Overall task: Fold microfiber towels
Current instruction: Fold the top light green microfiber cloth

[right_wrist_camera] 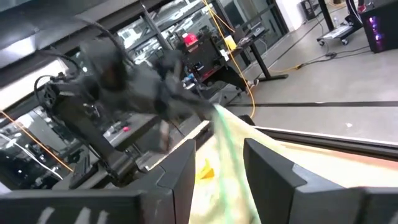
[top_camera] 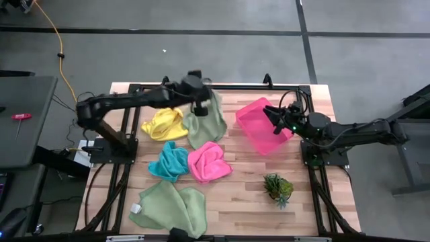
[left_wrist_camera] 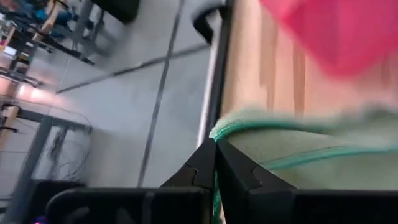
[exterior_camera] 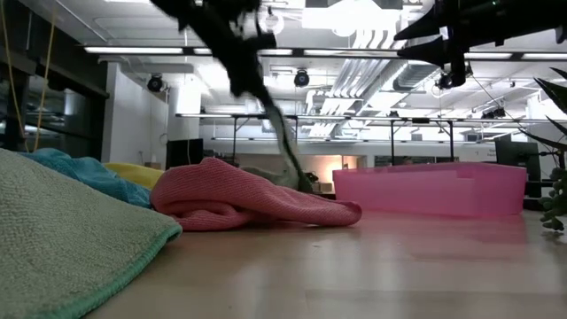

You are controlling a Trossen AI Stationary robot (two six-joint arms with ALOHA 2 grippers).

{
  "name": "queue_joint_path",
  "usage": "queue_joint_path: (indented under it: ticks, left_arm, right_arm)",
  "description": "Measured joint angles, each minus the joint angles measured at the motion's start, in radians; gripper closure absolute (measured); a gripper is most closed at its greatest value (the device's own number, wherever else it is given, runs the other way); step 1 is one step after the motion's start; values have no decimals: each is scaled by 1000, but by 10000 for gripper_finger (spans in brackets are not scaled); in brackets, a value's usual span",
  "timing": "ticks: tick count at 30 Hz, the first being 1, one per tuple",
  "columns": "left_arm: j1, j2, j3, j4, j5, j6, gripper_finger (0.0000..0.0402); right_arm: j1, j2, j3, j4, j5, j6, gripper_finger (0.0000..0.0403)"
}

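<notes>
The left hand (top_camera: 199, 102) is clenched on the edge of a pale green towel (top_camera: 209, 122) at the far side of the worktop (top_camera: 248, 181), the cloth trailing from the closed fingers down to the wood; lifting it by one edge looks like a way to let it hang flat before a fold. The right hand (top_camera: 272, 115) hovers over the pink tray (top_camera: 259, 128), fingers part open and grasping nothing, apparently waiting its turn. Just beside the left hand lies the yellow towel (top_camera: 164, 124); nearer the front edge, below the hanging cloth, sit the teal towel (top_camera: 169, 162) and the hot pink towel (top_camera: 209, 163), touching each other, with a second green towel (top_camera: 172, 207) crumpled well apart from both hands. All four remain unfolded, so the job appears barely begun. A plant (top_camera: 278, 188) stands near the right arm's base. The left wrist camera alone shows the pinch itself: the stitched green hem (left_wrist_camera: 219, 129) runs straight into the shut fingertips (left_wrist_camera: 205, 168). The table-level camera shows that the cloth is raised, a thin green strip (exterior_camera: 285, 146) strung between the hand above and the worktop behind the pink heap (exterior_camera: 248, 204). The right wrist view shows the same cloth (right_wrist_camera: 230, 143) through the gap between its own spread fingers (right_wrist_camera: 267, 165), with the left arm blurred beyond.
</notes>
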Motion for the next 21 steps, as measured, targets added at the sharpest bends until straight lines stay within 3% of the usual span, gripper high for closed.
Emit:
queue_joint_path:
  ticks: [9,16,21]
  left_arm:
    - [-7,-133,288,-276,267,-251,401]
    - [-31,-163,326,-487,448,-350,401]
    - [-69,-164,326,-667,439,-401,402]
  right_arm:
    - [0,129,0,107,-38,1,274]
    - [0,238,10,139,-176,3,274]
    - [0,366,133,-42,-255,-71,274]
